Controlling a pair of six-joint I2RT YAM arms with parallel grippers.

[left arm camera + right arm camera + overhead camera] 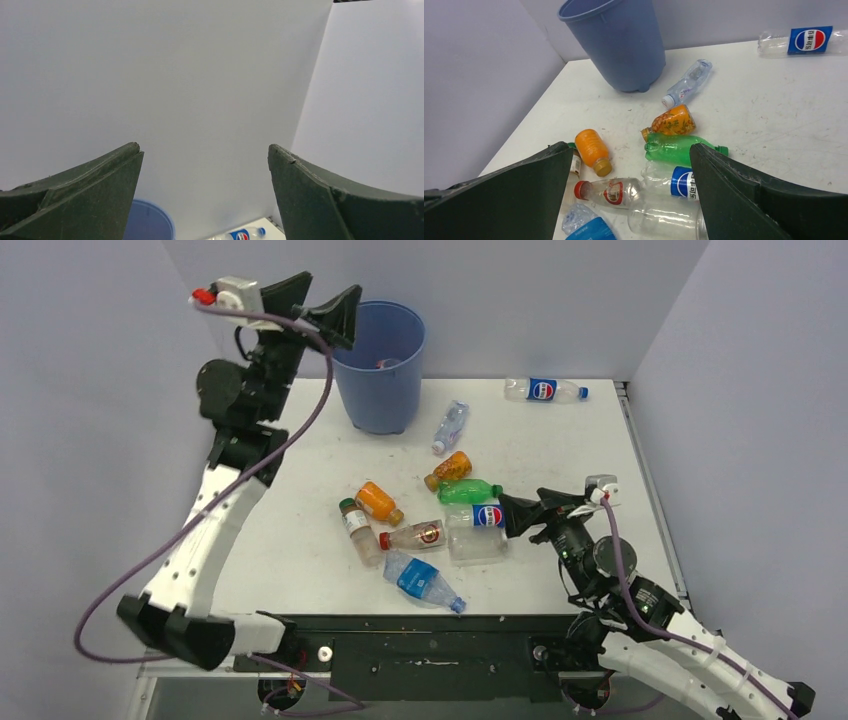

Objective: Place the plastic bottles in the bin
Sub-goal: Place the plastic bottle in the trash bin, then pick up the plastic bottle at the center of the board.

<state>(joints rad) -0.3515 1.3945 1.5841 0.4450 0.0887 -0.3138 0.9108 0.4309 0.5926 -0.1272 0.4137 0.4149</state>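
The blue bin (380,380) (624,45) stands at the back of the table, with one bottle (388,363) showing inside. My left gripper (325,305) (205,150) hangs open and empty over the bin's left rim. Several plastic bottles lie clustered mid-table: a green one (468,491) (674,147), two orange ones (448,469) (378,502), a red-capped clear one (413,536) (609,192), a Pepsi one (480,516) (681,182) and a blue-labelled one (422,580). My right gripper (515,510) (630,146) is open just right of the Pepsi bottle, holding nothing.
A clear bottle (450,426) lies beside the bin. Another Pepsi bottle (545,390) (245,234) lies at the far right by the back wall. A pale green-capped bottle (358,530) lies left of the cluster. Grey walls close in three sides.
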